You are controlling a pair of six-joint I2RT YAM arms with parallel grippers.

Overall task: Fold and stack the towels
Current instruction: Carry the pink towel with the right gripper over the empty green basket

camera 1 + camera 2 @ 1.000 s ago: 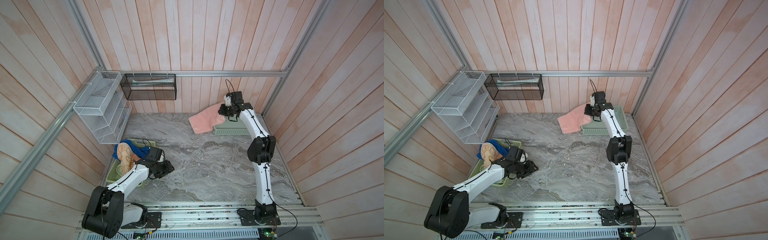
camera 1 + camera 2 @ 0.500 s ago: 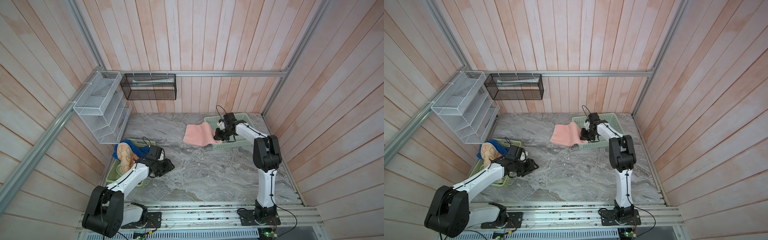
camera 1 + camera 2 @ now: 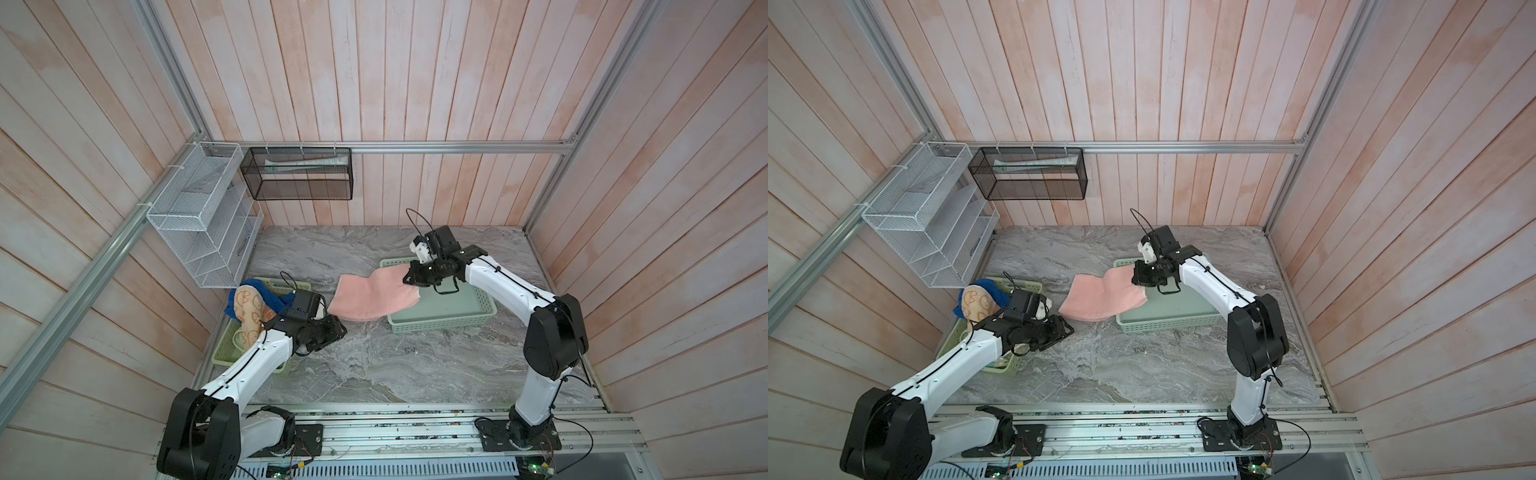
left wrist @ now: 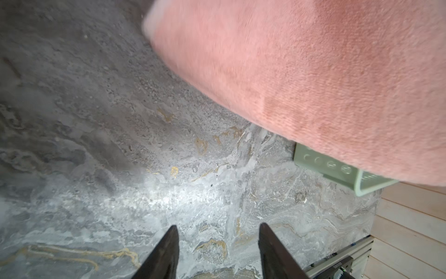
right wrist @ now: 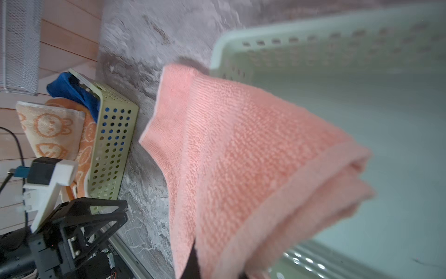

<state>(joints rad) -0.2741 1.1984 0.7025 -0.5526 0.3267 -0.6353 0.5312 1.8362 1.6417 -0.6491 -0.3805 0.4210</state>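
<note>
Marble table (image 3: pixel 374 365) fills the middle of both top views. Right of centre, the right gripper (image 3: pixel 409 279) is clamped on one edge of the pink towel (image 3: pixel 374 293) over the basket (image 3: pixel 440 326). The towel's long axis runs left from there, and its free end sags toward the table. The left gripper (image 3: pixel 340 330), jaws apart and empty, sits just lower-left of that end, but the right is the nearer arm.

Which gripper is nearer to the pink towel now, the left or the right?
Right. The right gripper is shut on an edge of the pink towel, over the green basket; the left gripper stands open near its opposite corner, not touching.
</note>
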